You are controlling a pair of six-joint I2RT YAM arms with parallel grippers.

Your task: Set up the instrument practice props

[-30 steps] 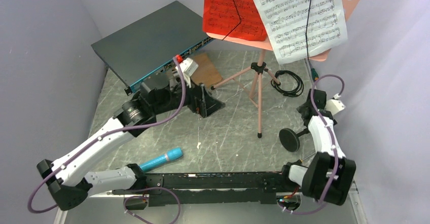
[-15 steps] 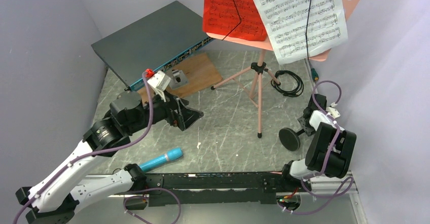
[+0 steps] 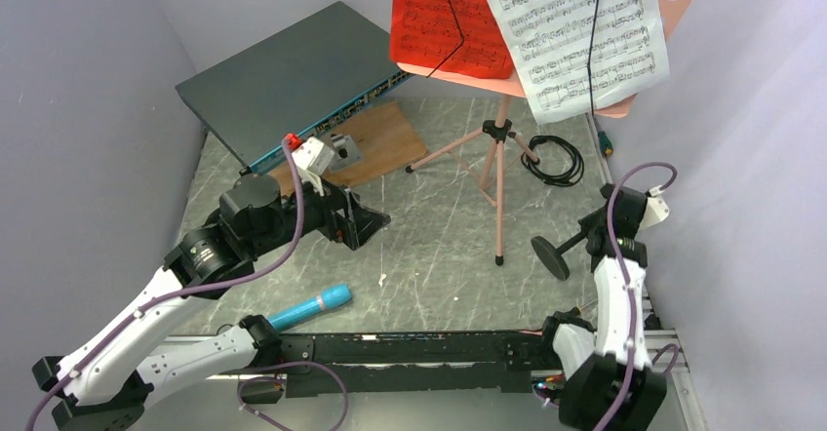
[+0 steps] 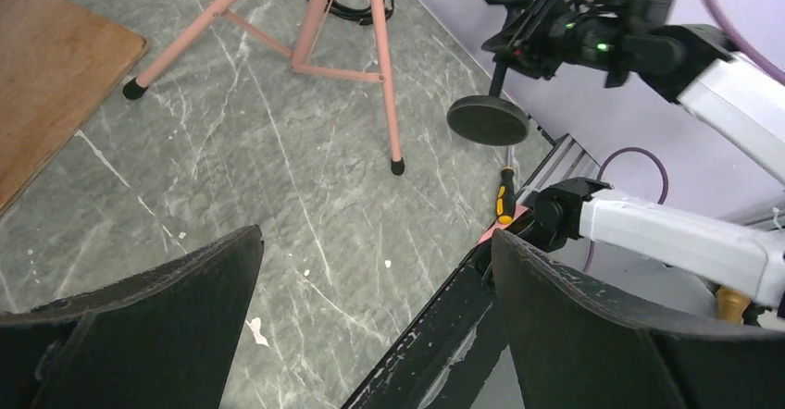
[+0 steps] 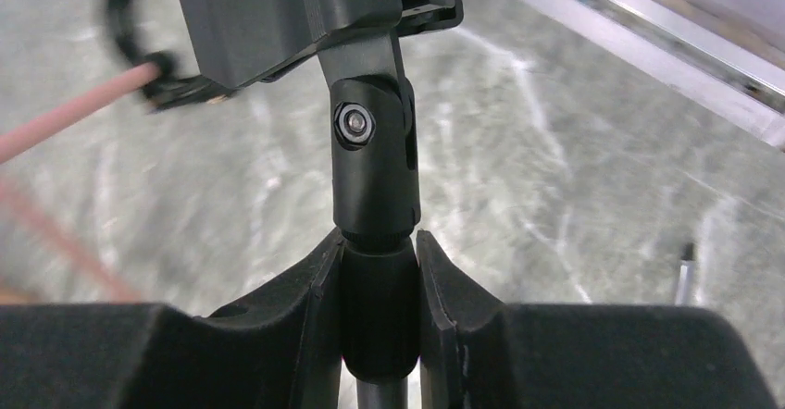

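1. Grey marbled tabletop (image 3: 439, 246), overhead view: your music stand (image 3: 499, 158) is upright, with the sheet-music pages (image 3: 575, 31) on its desk. That part reads as done. The microphone (image 3: 310, 307) lies flat, well left of the stand's feet.
2. Left wrist: your left gripper (image 4: 375, 238) is spread wide and empty, near the stand's front leg.
3. Right wrist: your right gripper (image 5: 378, 252) is clamped on the mic stand (image 5: 373, 178) stem, right of the music stand. Remaining, in my judgement: seat it and mount the microphone.

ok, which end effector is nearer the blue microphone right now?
Left. The left end effector hangs open a little beyond the microphone, up and to its right in the top view. The right end effector is far off at the right side, clamped on the mic stand.
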